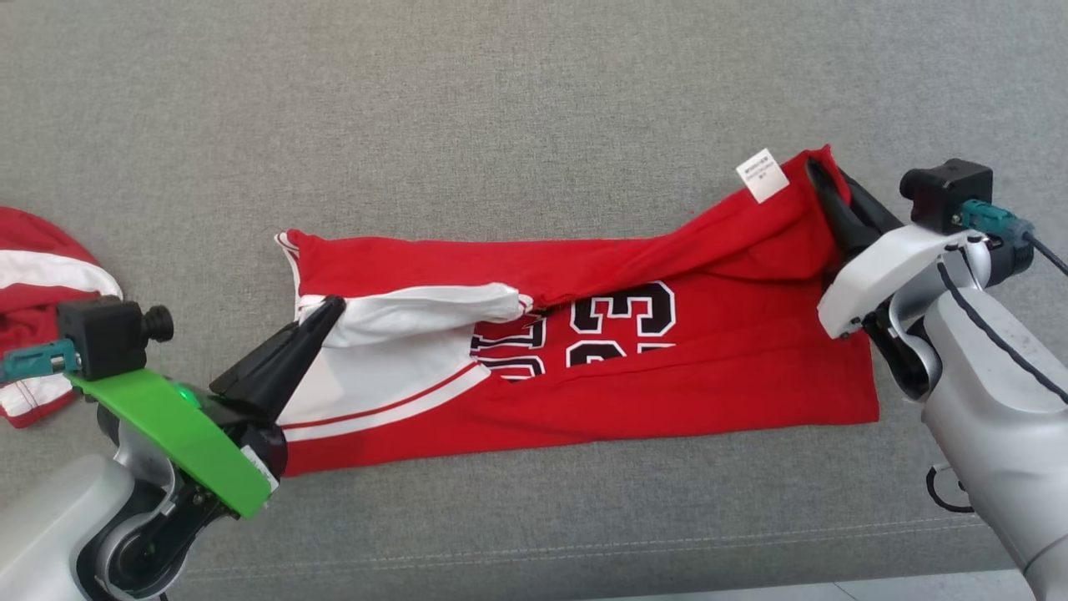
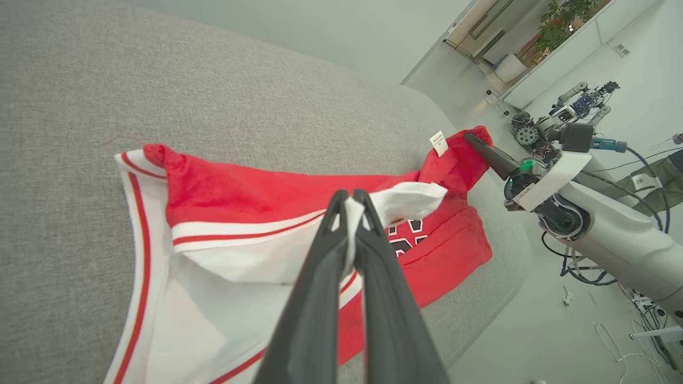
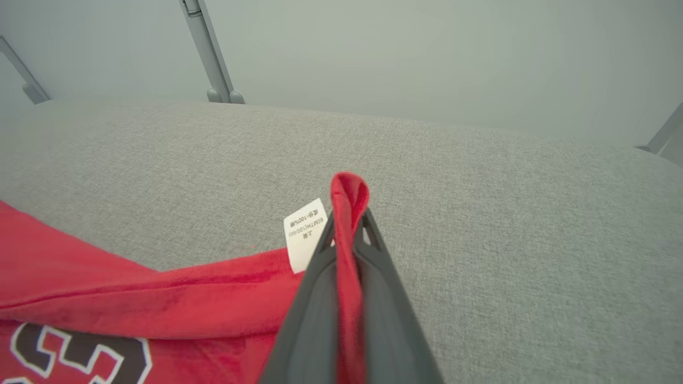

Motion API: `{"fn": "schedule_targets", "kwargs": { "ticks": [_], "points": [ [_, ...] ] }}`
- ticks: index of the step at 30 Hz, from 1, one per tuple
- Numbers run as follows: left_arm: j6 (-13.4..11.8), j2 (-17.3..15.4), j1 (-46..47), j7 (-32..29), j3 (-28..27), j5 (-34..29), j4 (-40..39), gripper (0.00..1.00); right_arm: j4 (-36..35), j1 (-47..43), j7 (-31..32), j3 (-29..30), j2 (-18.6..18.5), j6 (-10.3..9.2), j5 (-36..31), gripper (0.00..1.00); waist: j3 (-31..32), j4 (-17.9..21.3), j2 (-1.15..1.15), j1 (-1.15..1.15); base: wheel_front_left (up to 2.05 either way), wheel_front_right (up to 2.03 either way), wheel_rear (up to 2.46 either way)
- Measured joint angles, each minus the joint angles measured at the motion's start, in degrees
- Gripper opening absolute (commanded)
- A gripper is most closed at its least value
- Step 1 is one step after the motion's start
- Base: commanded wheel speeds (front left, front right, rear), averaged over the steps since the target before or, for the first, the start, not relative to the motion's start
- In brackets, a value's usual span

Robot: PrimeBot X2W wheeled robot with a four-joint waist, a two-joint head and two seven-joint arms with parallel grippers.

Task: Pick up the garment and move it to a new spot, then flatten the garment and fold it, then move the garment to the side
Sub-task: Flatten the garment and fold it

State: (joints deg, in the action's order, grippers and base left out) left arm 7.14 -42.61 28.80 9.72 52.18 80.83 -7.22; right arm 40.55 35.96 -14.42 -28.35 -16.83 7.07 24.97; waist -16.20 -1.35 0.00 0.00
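The garment [image 1: 667, 384] is a red jersey with white trim and black numerals, lying stretched across the grey cushion [image 1: 534, 108]. My left gripper [image 1: 332, 305] is shut on a white trimmed edge at the jersey's left end; the white cloth [image 2: 349, 210] shows pinched between its fingers. At the right end, my right gripper [image 1: 813, 171] is shut on a red corner beside a white care label [image 1: 762, 175], and that red fold [image 3: 348, 197] pokes up between the fingers. The jersey [image 2: 267, 192] lies between the two held ends, with most of it on the cushion.
A second red and white cloth [image 1: 37, 284] lies at the cushion's left edge. The cushion's front edge [image 1: 584, 551] runs along the bottom of the head view. Beyond the cushion's far end, the left wrist view has bare floor and another robot rig [image 2: 576, 106].
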Motion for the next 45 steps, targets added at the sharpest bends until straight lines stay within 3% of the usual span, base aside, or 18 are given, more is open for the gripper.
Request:
{"fn": "schedule_targets", "kwargs": {
  "ticks": [15,28,30,31,45],
  "points": [
    [0.0,-0.6,-1.9,1.1,3.4,0.0,2.8,0.0,-10.3,-8.7,0.0,-0.9,-3.7,0.01,0.6,0.0,0.6,0.0,0.0,0.0,0.0,0.0,0.0],
    [0.0,-0.4,-2.1,0.8,8.1,-3.4,9.6,0.0,-13.9,-11.0,0.0,-4.3,-6.3,0.01,3.3,0.0,0.7,0.4,0.0,0.0,0.0,0.0,0.0],
    [0.0,0.1,-2.1,0.4,8.9,-3.4,10.5,0.45,-14.3,-11.3,0.0,-6.1,-6.7,0.01,3.4,0.0,0.8,0.5,0.0,0.0,0.0,0.0,0.0],
    [0.0,0.4,-2.1,0.4,9.1,-3.4,10.8,1.0,-14.5,-11.7,0.0,-6.9,-6.9,0.01,3.5,0.0,0.8,0.5,0.0,0.0,0.0,0.0,0.0],
    [0.0,3.0,-2.0,1.8,9.4,-2.7,13.1,1.0,-16.0,-14.7,0.0,-11.7,-11.0,0.07,5.8,0.0,1.7,0.4,0.0,0.0,0.0,0.0,0.0]
  ]
}}
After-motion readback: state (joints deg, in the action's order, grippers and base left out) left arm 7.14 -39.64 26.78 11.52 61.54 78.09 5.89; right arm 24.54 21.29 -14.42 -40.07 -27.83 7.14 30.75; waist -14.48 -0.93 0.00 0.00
